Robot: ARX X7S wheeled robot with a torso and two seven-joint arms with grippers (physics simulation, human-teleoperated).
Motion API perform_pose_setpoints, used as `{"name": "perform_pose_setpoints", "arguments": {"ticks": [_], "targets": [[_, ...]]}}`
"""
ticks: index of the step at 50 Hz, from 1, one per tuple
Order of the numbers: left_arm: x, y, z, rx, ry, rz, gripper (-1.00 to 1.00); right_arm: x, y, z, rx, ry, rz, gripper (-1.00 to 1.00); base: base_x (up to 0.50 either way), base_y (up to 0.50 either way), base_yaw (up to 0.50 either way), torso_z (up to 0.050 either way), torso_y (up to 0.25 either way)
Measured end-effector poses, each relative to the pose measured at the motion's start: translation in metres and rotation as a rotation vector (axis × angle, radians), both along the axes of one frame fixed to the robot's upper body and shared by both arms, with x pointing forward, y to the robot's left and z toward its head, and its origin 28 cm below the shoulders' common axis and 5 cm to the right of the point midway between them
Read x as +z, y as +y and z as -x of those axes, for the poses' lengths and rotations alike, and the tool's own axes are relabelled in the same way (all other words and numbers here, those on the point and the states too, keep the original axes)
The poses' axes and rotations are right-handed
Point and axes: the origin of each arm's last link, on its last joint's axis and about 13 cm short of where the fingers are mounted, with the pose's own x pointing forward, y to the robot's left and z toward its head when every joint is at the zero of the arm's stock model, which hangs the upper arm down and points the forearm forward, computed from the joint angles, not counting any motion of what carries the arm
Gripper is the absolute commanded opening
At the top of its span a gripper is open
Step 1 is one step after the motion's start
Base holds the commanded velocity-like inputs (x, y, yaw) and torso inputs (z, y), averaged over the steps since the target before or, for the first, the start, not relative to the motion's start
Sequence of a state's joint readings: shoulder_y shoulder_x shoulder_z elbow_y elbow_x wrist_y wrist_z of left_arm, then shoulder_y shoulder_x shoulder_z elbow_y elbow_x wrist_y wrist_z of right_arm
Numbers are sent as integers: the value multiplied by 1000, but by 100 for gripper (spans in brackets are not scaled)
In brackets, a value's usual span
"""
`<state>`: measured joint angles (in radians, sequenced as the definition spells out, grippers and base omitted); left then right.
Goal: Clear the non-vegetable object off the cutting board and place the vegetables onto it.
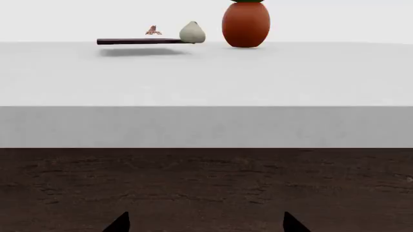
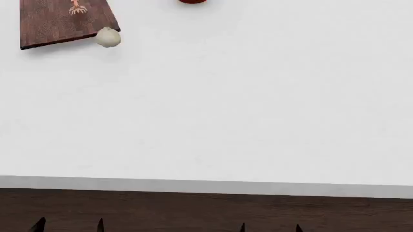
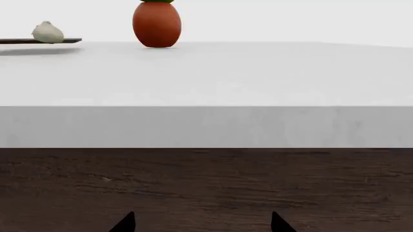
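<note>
White table [image 2: 213,111] fills my head view, dark wood floor [image 2: 206,212] below its near edge. Cutting board [image 2: 65,21] sits at far left of table, well away from both arms. Red-brown vase [image 1: 246,25] stands right of board. Pale bulb [image 2: 108,37] touches board's near right corner. Shrimp [image 2: 77,7] lies on board. Left gripper [image 1: 205,223] and right gripper [image 3: 202,223] low by table edge, 2 fingertips each spread wide, holding nothing.
</note>
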<state>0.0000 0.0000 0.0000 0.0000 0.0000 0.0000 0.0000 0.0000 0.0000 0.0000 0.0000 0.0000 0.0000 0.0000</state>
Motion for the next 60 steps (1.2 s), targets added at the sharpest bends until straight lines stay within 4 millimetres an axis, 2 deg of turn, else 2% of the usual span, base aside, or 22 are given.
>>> {"name": "perform_pose_setpoints", "arguments": {"ticks": [22,60], "targets": [[0,0,0,-5,-6,-2,100,0,0,0,1,-2,-12,100,0,0,0,0,0],[1,0,1,-8,-14,-14,100,0,2,0,10,7,54,100,0,500,0,0,0]]}}
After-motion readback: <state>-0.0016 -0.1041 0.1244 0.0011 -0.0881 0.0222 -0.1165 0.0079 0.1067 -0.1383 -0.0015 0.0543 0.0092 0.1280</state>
